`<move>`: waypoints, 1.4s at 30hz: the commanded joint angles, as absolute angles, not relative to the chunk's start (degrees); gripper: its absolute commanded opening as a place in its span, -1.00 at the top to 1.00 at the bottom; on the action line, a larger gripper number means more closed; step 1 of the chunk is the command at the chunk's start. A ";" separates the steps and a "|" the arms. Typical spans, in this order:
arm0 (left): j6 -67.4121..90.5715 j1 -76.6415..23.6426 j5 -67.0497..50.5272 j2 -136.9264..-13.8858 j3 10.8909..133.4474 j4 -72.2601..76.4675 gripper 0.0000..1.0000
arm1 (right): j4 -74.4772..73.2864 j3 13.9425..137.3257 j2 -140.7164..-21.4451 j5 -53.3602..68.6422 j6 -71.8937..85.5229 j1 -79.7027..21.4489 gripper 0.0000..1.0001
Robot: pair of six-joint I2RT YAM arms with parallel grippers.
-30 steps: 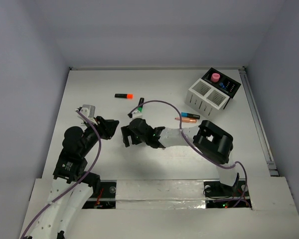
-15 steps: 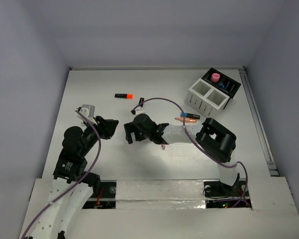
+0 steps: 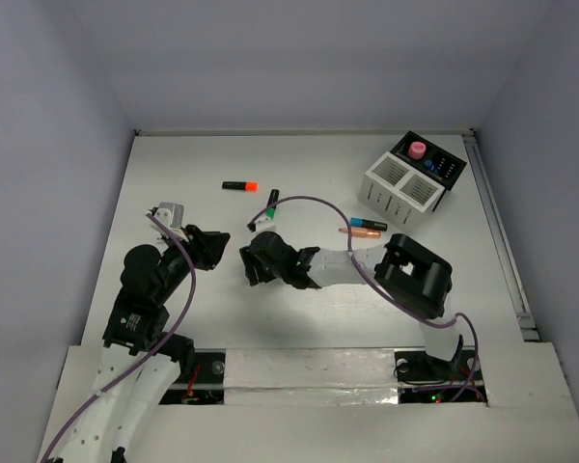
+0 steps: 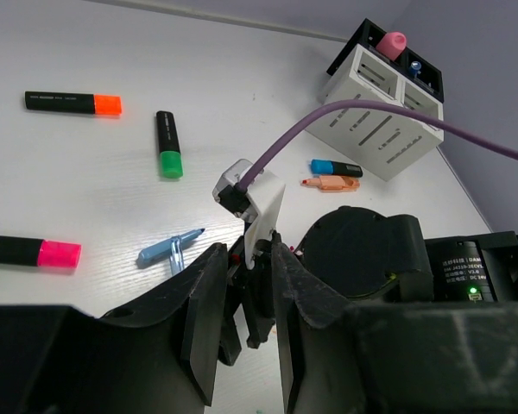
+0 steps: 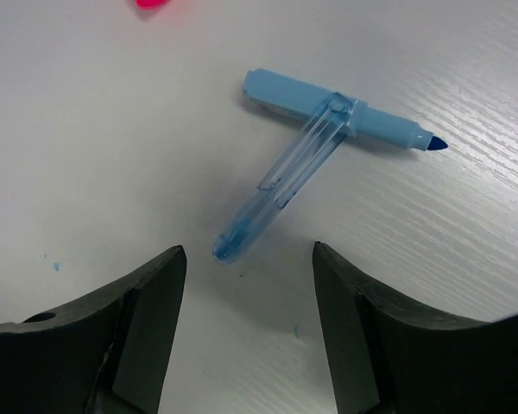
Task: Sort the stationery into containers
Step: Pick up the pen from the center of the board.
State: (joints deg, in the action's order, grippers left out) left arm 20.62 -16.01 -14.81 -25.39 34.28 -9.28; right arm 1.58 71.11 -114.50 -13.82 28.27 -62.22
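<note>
Overhead: right gripper (image 3: 250, 266) is low over the white tabletop (image 3: 318, 159), left of centre. Left gripper (image 3: 210, 247) is just beside it, apart from it. What lies under the two is hidden from this view.

Right wrist view fills the gap. A light blue T-shaped marker piece (image 5: 328, 110) lies flat on the table: opaque barrel with a dark blue tip, and a clear blue part crossing it. The lower end of the clear part sits just ahead of the space between the black fingers (image 5: 147, 310). The right gripper's jaws are spread wide, holding nothing and clear of the piece. A scrap of pink at the top edge is too cropped to name from here.

Left wrist view names it: a black highlighter with a pink cap (image 4: 30, 251), lying near the blue piece, to its left in this view. The left gripper's jaws are parted only narrowly, with nothing between them. The right arm's wrist shows beyond the gap.

Loose items farther out:
- A black highlighter with an orange cap (image 3: 239, 185) and a black highlighter with a green cap (image 3: 272, 200) lie well beyond both grippers.
- A blue-and-black pen (image 3: 369, 223) and a peach pen (image 3: 359, 232) lie side by side near the white slatted box (image 3: 399, 188).

That box is joined to the black compartmented box (image 3: 436, 166). A pink round piece (image 3: 418, 149) stands in the black one.
</note>
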 commanded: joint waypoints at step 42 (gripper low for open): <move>35.33 -17.13 -23.47 -31.99 20.58 12.56 0.29 | -26.17 68.12 -86.86 7.18 9.41 -53.97 1.00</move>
State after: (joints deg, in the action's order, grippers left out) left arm 31.42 -16.21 -20.23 -31.29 22.61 3.42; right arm -15.46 66.94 -90.21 -3.44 13.17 -55.90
